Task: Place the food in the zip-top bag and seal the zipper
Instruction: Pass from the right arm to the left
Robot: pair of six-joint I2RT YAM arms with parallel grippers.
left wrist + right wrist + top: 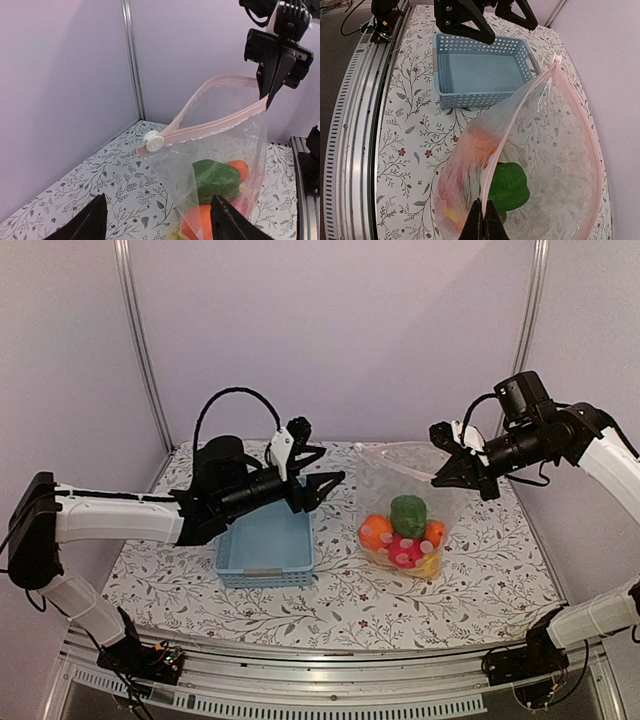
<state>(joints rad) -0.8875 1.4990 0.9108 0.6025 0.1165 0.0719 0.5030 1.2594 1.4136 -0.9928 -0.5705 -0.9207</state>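
Note:
The clear zip-top bag stands on the table, right of centre, mouth up and open. The food lies inside it: a green piece, an orange one, red and yellow. My right gripper is shut on the right end of the pinkish zipper and holds it up; the right wrist view shows its fingertips pinching the strip. A white slider sits at the zipper's left end. My left gripper is open and empty, just left of the bag, facing the slider.
The light blue lattice basket stands empty below my left gripper, left of the bag; it also shows in the right wrist view. Metal frame posts stand at the back corners, and the rail runs along the near edge.

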